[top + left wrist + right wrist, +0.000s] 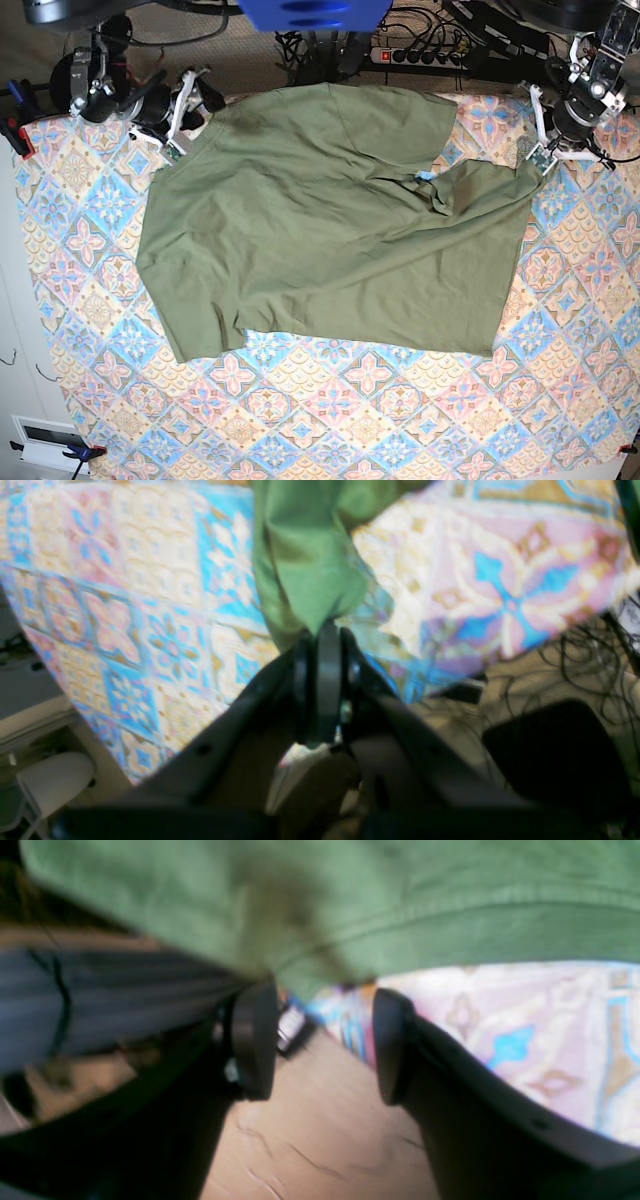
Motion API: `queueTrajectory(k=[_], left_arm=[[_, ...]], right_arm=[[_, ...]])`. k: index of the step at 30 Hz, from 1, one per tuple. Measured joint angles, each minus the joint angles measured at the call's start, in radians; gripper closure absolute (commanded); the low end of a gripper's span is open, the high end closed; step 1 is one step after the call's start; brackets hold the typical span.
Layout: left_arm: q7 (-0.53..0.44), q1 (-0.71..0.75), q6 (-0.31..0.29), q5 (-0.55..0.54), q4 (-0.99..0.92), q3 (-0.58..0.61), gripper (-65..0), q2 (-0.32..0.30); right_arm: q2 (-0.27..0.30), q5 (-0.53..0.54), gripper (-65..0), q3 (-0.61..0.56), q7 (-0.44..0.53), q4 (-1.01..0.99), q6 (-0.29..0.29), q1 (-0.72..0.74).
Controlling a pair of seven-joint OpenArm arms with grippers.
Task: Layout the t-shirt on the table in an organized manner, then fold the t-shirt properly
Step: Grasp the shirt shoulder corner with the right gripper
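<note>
Table: patterned cloth, partly covered. T-shirt lies spread across the far half, wrinkled, one sleeve folded over near centre. Left gripper: jaws closed, pinching a bunch of shirt fabric. Right gripper: jaws apart at the shirt's hem, nothing between them.

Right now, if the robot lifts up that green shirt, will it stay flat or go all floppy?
Probably floppy: the t-shirt already lies in soft wrinkles and folds on the table. Where the left gripper pinches it, the cloth bunches and hangs, so it would likely sag. It looks light and thin.
</note>
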Motion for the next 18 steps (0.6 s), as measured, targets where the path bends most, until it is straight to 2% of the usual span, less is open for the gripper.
queueTrajectory(k=[3,6,10,15,18], left_arm=[[-0.006,-0.007,0.000,-0.002,0.003,0.000,0.0,0.000],[0.003,-0.006,0.000,-0.001,0.003,0.000,0.0,0.000],[-0.005,-0.007,0.000,-0.001,0.003,0.000,0.0,0.000],[-0.005,-0.007,0.000,-0.001,0.003,0.000,0.0,0.000],[-0.005,-0.006,-0.001,-0.002,0.003,0.000,0.0,0.000]], right_arm=[[0.051,-0.111,-29.7,-0.069,0.078,0.044,0.000,0.015],[0.087,-0.218,-29.7,-0.132,0.109,0.072,0.000,0.012],[0.106,-0.328,-29.7,-0.216,0.180,0.072,0.001,0.006],[0.108,-0.544,-29.4,-0.327,0.286,0.073,0.000,0.012],[0.108,-0.619,-29.4,-0.369,0.319,0.073,0.001,0.007]])
